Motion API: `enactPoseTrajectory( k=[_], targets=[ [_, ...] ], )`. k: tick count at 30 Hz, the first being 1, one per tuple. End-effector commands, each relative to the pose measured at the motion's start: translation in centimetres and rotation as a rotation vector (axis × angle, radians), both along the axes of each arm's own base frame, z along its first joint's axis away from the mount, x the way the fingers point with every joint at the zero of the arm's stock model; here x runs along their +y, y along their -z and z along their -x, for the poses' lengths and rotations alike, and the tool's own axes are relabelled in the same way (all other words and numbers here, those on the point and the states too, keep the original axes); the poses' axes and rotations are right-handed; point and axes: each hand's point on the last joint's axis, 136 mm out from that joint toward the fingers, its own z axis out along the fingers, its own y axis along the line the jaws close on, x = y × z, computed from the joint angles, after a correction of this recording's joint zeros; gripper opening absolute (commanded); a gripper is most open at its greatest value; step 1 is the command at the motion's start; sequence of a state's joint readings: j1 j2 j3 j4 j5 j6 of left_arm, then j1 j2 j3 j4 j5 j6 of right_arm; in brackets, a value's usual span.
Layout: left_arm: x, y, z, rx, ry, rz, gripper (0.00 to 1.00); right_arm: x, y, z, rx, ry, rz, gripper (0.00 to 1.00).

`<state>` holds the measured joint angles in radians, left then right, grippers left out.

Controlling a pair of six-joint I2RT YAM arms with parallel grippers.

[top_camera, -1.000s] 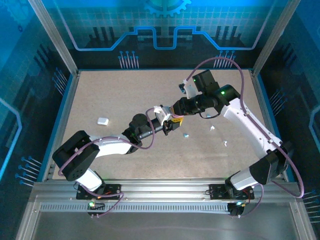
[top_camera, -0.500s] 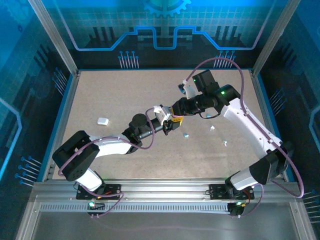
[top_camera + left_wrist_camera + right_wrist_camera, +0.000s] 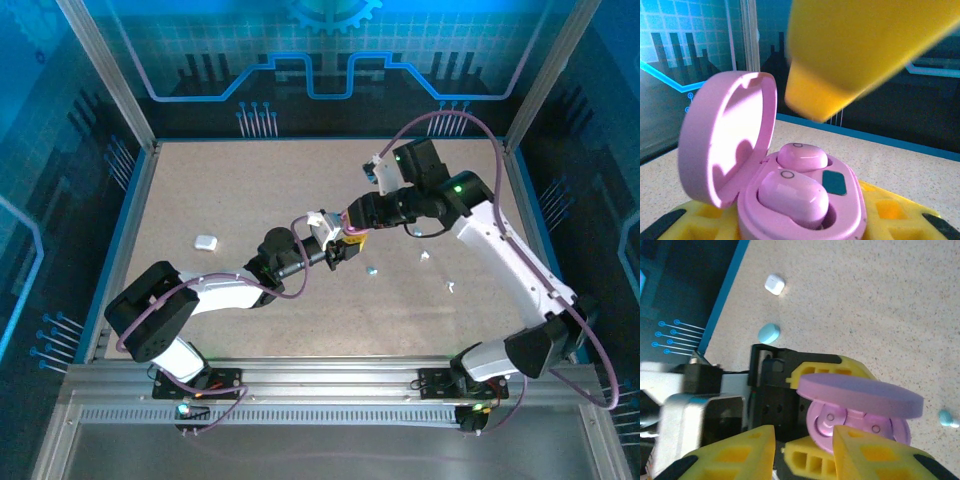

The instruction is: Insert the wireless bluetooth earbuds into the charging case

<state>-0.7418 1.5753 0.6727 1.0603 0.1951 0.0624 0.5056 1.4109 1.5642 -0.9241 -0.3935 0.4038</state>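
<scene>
My left gripper (image 3: 343, 249) is shut on a pink charging case (image 3: 805, 215), held off the table with its lid (image 3: 725, 145) swung open. Two pink earbuds sit in its wells, one at the back (image 3: 802, 156) and one in front (image 3: 792, 192). My right gripper (image 3: 357, 217) hovers just above the case (image 3: 352, 238), and one of its yellow fingers (image 3: 840, 75) blurs over the case. In the right wrist view its jaws (image 3: 805, 455) stand open on either side of the case (image 3: 860, 427), with nothing gripped between them.
A small white piece (image 3: 206, 241) lies on the table at the left, also seen as the white piece (image 3: 774, 284) near a teal bud (image 3: 769, 333) by the blue edge. Another teal bud (image 3: 372, 269) and two small pale bits (image 3: 425, 256) (image 3: 451, 287) lie to the right.
My right gripper has lifted slightly up and to the right off the case and its jaws have spread. The left gripper and the case have stayed put.
</scene>
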Motion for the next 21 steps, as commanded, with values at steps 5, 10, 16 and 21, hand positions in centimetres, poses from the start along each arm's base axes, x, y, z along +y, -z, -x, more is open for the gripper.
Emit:
enactPoseTrajectory(
  k=[5,10,16,21],
  targets=[
    [0.1,-3.4,0.9,-0.130,0.018,0.038,0.30,-2.0,-6.7,0.5,-0.276,0.067,-0.125,0.41],
    [0.0,-4.2,2.6,-0.177,0.084,0.039,0.31,-5.7,-6.5,-2.4,-0.245,0.284,-0.119,0.51],
    [-0.1,-5.2,3.9,-0.191,0.149,0.045,0.31,-4.2,-5.0,-4.1,-0.085,0.233,-0.155,0.54],
    [-0.1,-5.6,4.0,-0.192,0.151,0.055,0.31,-2.3,-3.5,-4.0,0.007,0.140,-0.172,0.54]
  ],
)
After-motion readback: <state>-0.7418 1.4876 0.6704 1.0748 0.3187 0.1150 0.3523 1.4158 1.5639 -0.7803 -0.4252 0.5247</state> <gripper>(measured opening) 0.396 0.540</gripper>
